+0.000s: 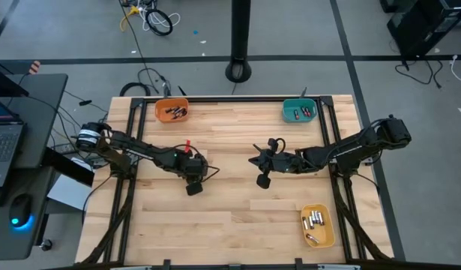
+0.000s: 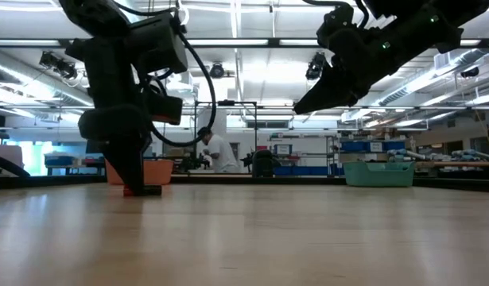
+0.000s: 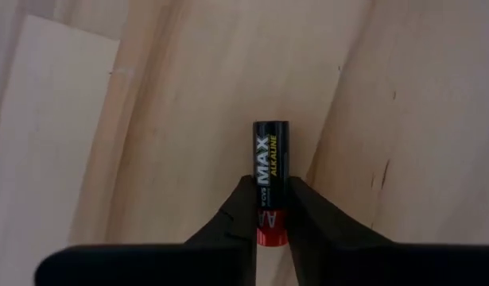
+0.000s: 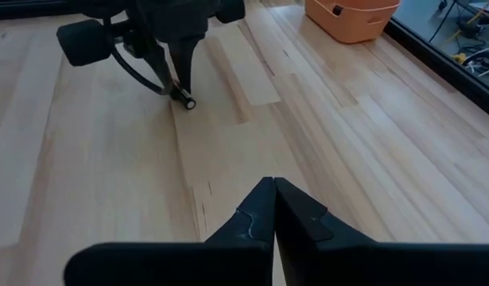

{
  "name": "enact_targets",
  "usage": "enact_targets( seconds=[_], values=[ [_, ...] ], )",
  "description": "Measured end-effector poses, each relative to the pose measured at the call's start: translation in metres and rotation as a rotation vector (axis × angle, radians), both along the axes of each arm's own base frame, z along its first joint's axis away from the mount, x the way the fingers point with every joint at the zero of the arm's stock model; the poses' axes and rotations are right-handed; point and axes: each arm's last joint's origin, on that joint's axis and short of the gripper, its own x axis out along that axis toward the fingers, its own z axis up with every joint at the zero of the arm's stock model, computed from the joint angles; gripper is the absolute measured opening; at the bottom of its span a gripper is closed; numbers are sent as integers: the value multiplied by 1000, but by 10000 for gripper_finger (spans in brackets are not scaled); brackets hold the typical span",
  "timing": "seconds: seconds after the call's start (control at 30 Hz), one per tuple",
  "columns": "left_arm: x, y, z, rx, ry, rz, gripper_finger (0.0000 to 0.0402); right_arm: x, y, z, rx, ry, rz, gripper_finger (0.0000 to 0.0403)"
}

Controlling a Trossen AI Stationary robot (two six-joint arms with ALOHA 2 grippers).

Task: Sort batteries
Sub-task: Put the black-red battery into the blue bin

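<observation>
Left wrist view has the left gripper (image 3: 272, 208) with its jaws clamped on a black battery (image 3: 271, 163), red end tucked between them, lying on the wooden surface (image 3: 188, 95) mid-left. Right gripper (image 4: 273, 195) hangs above the middle of the surface, jaws squeezed together on nothing.
</observation>
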Motion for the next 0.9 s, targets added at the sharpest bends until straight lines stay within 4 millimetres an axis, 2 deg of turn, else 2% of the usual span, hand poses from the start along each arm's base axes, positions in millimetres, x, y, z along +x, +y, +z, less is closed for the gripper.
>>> enact_targets(
  seconds=[0.23,0.33,0.53,0.77,0.9],
  values=[
    [2,-1,16,50,-132,-48,47,0,0,0,-7,-1,5,22],
    [9,0,35,83,-328,-60,47,1,0,2,8,-21,-3,26],
    [17,-1,50,120,-767,-141,47,7,6,13,27,-154,47,12],
    [4,1,55,178,-1200,-169,47,13,13,34,70,-372,154,31],
    [-2,1,59,177,-1305,-178,47,15,13,45,60,-481,172,50]
  ],
)
